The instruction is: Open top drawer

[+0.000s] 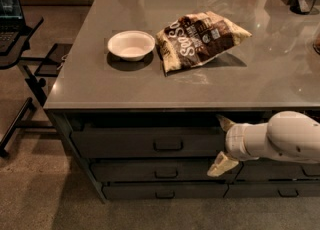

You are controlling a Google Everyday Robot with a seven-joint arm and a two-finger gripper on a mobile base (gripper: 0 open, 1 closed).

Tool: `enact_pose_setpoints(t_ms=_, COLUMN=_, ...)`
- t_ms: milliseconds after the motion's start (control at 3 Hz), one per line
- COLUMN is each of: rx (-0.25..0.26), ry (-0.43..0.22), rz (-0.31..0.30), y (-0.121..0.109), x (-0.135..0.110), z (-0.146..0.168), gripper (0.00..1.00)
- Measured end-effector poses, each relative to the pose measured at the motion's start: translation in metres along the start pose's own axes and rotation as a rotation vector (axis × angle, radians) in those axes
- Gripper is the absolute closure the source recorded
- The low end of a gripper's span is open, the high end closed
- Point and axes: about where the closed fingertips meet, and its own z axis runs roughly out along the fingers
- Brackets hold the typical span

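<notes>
The top drawer (125, 141) is the wide dark-grey front just under the counter edge, with a small loop handle (168, 145) at its centre. It looks closed or very nearly so. My gripper (221, 144) is at the drawer's right end, to the right of the handle and apart from it. Its two cream fingers are spread, one up near the counter underside (225, 122) and one down by the second drawer (222, 165). It holds nothing. The white arm (280, 136) comes in from the right.
Two shallower drawers (159, 173) sit below, and a narrower stack (290, 173) is to the right behind my arm. On the grey countertop (85, 84) lie a white bowl (131, 45) and a brown snack bag (200, 36). A black stand (20, 59) is at left.
</notes>
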Motion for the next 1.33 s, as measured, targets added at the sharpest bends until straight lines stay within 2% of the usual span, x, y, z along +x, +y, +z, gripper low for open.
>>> enact_pose_setpoints(t_ms=333, rx=-0.009, ry=0.025, rz=0.017, y=-0.0026, x=0.0168, z=0.0186, gripper=0.00)
enact_pose_setpoints(t_ms=667, rx=-0.009, ry=0.025, rz=0.017, y=-0.0026, x=0.0168, z=0.0186, gripper=0.00)
enact_pose_setpoints(t_ms=1000, rx=-0.009, ry=0.025, rz=0.017, y=-0.0026, x=0.0168, z=0.0186, gripper=0.19)
enact_pose_setpoints(t_ms=1333, rx=-0.009, ry=0.025, rz=0.017, y=-0.0026, x=0.0168, z=0.0187, gripper=0.42)
